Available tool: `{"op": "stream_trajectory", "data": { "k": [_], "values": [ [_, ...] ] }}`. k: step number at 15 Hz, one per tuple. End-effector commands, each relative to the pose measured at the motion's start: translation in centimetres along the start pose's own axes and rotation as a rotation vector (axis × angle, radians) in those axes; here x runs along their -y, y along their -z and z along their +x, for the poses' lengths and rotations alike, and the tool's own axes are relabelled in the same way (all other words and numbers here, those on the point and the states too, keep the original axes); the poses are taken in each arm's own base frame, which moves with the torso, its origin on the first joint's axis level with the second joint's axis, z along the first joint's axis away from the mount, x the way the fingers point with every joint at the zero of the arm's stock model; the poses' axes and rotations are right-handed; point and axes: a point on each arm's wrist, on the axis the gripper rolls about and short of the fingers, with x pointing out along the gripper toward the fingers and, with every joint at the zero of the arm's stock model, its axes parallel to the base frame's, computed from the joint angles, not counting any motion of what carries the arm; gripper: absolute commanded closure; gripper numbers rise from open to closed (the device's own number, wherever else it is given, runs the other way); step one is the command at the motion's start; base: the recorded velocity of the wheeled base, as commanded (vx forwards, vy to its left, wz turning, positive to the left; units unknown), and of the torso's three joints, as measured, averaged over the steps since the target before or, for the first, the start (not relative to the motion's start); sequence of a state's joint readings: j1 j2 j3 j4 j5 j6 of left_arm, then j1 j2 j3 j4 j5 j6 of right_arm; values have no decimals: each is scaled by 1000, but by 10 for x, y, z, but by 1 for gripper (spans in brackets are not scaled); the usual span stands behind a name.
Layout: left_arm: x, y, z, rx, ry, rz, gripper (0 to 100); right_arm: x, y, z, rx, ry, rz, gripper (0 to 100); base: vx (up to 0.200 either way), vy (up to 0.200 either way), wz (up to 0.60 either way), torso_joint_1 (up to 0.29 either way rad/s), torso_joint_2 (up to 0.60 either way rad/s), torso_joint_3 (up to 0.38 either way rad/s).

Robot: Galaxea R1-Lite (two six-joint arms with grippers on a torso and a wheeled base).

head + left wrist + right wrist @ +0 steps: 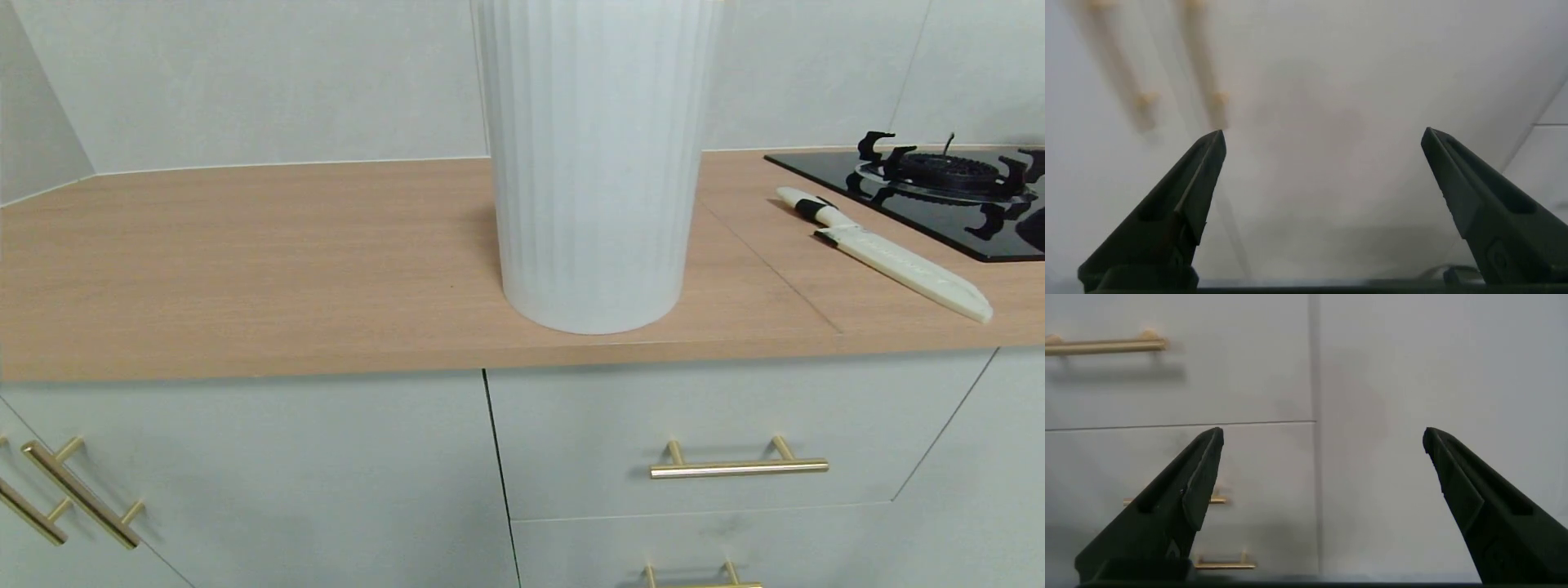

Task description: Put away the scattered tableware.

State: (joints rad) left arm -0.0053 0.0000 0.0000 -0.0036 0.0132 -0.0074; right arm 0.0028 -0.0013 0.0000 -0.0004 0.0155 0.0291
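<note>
Wooden countertop [245,261] holds a ribbed white container [592,204] and a knife [886,257] beside the stove [939,192]; we see left gripper [1323,143] and right gripper [1323,441], jaws apart, facing cabinet fronts [326,465].

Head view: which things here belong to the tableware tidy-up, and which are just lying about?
Job: knife, lying on the countertop beside the gas hob; tall white ribbed container, probably its holder.
Not the job: gas hob; countertop; drawer handle.
</note>
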Motion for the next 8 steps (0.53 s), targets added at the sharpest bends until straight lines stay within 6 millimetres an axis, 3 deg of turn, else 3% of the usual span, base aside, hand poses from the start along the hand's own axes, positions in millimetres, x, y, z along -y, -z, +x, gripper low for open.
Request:
{"op": "stream_trajectory", "data": {
  "k": [1, 8],
  "values": [
    [0, 0, 0, -1, 0, 0, 0, 0, 0, 0, 0, 1, 0, 0, 0, 0, 0, 0, 0, 0],
    [0, 0, 0, -1, 0, 0, 0, 0, 0, 0, 0, 0, -2, 0, 0, 0, 0, 0, 0, 0]
  ]
}}
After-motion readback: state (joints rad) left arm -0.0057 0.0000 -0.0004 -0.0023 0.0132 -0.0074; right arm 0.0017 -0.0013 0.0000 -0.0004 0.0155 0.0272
